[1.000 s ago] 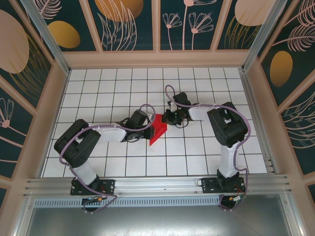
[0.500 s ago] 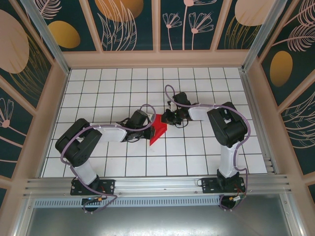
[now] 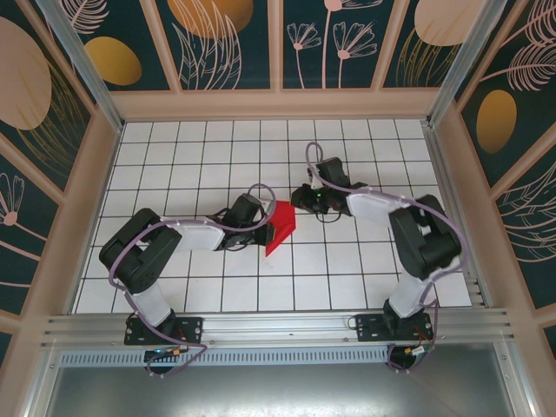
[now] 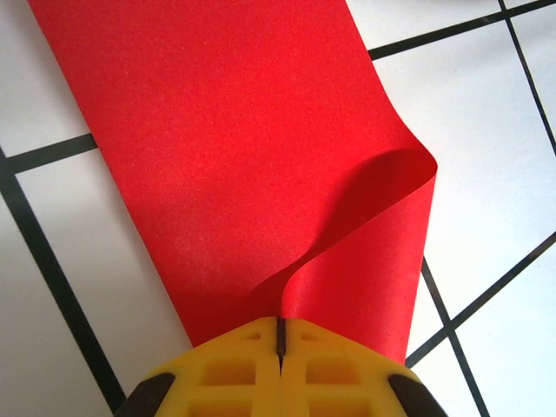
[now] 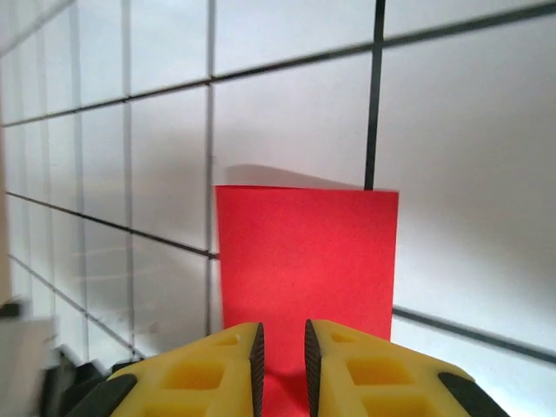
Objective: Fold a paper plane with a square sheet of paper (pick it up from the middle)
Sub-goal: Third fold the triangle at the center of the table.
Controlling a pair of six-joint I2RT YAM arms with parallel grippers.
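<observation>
The square sheet of paper is a folded red layered shape lying mid-table. In the left wrist view the paper spreads away from me, its upper layer curling up at the right. My left gripper is shut on its near edge, with the yellow fingers pressed together on the paper. From above, the left gripper sits at the paper's left side. My right gripper hovers just right of the paper's far corner. Its jaws stand a little open, with the red paper lying past them and nothing pinched.
White grid-tiled tabletop is enclosed by patterned walls with a wooden rim. An aluminium rail runs along the near edge by the arm bases. Open tiles lie all round the paper.
The right gripper has opened a little and drawn back to the right, off the paper. The left gripper stays shut on the paper in place.
</observation>
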